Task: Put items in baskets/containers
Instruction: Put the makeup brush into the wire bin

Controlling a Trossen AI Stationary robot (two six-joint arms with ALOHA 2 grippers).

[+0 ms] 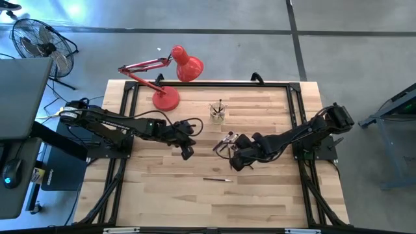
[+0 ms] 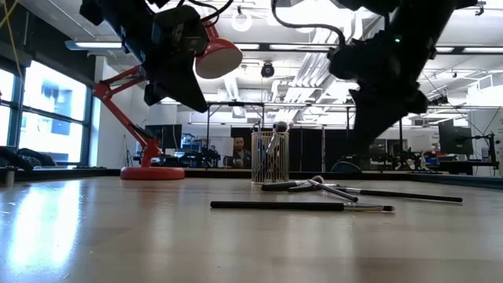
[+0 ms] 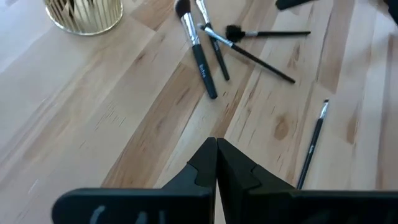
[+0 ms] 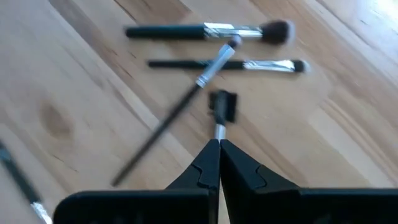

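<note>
Now both arms hover mid-table — left gripper (image 3: 216, 163) clenched on nothing, right gripper (image 4: 219, 163) shut on nothing above the loose brushes (image 1: 225, 140); glass cup (image 1: 218, 112) stands just beyond, holding brushes.

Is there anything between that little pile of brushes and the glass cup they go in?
Nothing visible: bare wood lies between the pile of brushes and the glass cup. The red lamp stands off to the side.

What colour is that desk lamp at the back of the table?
Red all over: the lamp has a red base, arm and shade. The high view shows it best.
</note>
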